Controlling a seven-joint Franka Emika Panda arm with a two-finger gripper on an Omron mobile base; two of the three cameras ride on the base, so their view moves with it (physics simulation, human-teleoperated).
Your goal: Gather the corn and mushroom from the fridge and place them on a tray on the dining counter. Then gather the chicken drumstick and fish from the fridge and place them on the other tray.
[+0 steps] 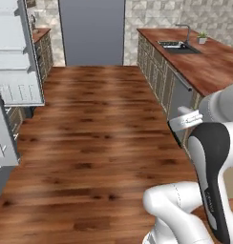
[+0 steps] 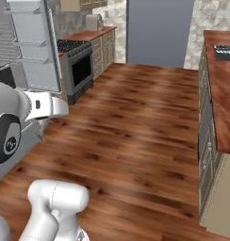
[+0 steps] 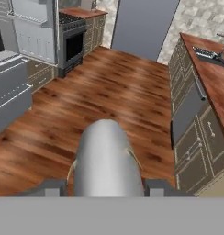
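A silvery grey fish fills the lower middle of the hand view, with small fins at its sides. My gripper is shut on the fish, and one dark fingertip presses each flank. The fish hangs above the wooden floor, between the open fridge door on the left and a wood-topped counter on the right. The corn, mushroom, chicken drumstick and trays are out of view.
The counter holds a sink with a tap and a small plant. A stove stands beside the fridge door. A grey doorway panel closes the far end. Cabinet fronts line the right.
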